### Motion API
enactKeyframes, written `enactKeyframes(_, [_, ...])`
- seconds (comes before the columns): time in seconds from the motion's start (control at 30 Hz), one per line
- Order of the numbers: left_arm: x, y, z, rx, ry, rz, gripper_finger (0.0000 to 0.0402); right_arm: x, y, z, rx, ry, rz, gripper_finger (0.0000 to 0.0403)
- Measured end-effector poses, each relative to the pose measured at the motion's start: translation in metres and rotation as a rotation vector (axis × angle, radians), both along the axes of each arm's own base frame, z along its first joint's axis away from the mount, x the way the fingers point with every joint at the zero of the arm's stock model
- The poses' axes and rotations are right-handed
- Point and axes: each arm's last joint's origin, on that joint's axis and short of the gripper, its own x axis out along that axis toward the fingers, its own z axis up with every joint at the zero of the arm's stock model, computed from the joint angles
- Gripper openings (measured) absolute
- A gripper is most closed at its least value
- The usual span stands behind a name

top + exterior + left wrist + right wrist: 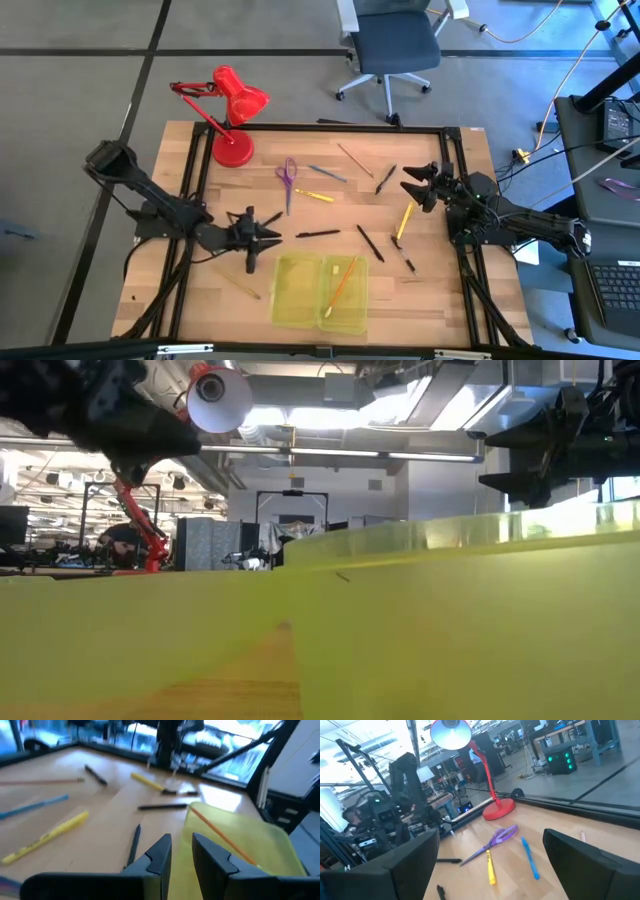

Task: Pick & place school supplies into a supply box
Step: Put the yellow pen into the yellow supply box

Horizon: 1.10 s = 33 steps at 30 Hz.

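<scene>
The supply box (pixel 320 292) lies open near the table's near edge, its two translucent yellow-green halves flat, with an orange pencil (pixel 342 283) in the right half. Pens and pencils are scattered over the table's middle: purple-handled scissors (pixel 288 178), a blue pen (pixel 327 173), yellow pens (pixel 318 196) (pixel 404 220) and black pens (pixel 318 233) (pixel 370 243). My left gripper (pixel 272 236) hovers left of the box's far edge, narrowly open (pixel 181 851) and empty. My right gripper (pixel 408 180) hangs at the table's right side, wide open (pixel 491 836), pointing at the scissors (pixel 492 840).
A red desk lamp (pixel 235 120) stands at the table's far left corner. A thin pencil (pixel 238 283) lies left of the box. In the low view the box's wall (pixel 400 610) fills the foreground. An office chair (pixel 395 45) stands beyond the far edge.
</scene>
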Motion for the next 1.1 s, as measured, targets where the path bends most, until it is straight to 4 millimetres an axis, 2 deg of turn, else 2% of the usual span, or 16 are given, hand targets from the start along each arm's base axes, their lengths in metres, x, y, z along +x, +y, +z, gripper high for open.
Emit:
enactKeyframes(0.23, [-0.02, 0.013, -0.016, 0.121, -0.077, -0.006, 0.0065, 0.0, 0.0, -0.001, 0.0, 0.006, 0.009, 0.036])
enactKeyframes(0.4, [-0.025, 0.017, -0.024, 0.234, -0.028, 0.033, 0.0071, 0.0, 0.0, 0.0, -0.073, 0.031, 0.006, 0.036])
enactKeyframes(0.53, [-0.026, 0.018, -0.026, 0.223, -0.02, 0.045, 0.0071, -0.001, 0.001, 0.015, -0.077, 0.09, 0.009, 0.036])
enactKeyframes(0.8, [-0.026, 0.019, -0.026, 0.217, -0.023, 0.067, 0.0066, 0.006, 0.003, 0.063, -0.048, 0.443, -0.047, 0.036])
enactKeyframes(0.93, [-0.026, 0.019, -0.026, 0.232, -0.02, 0.072, 0.007, 0.02, 0.003, 0.07, 0.019, 0.668, -0.051, 0.036])
enactKeyframes(1.1, [-0.026, 0.019, -0.026, 0.255, -0.016, 0.069, 0.0072, 0.038, 0.008, 0.068, 0.152, 0.963, -0.068, 0.036])
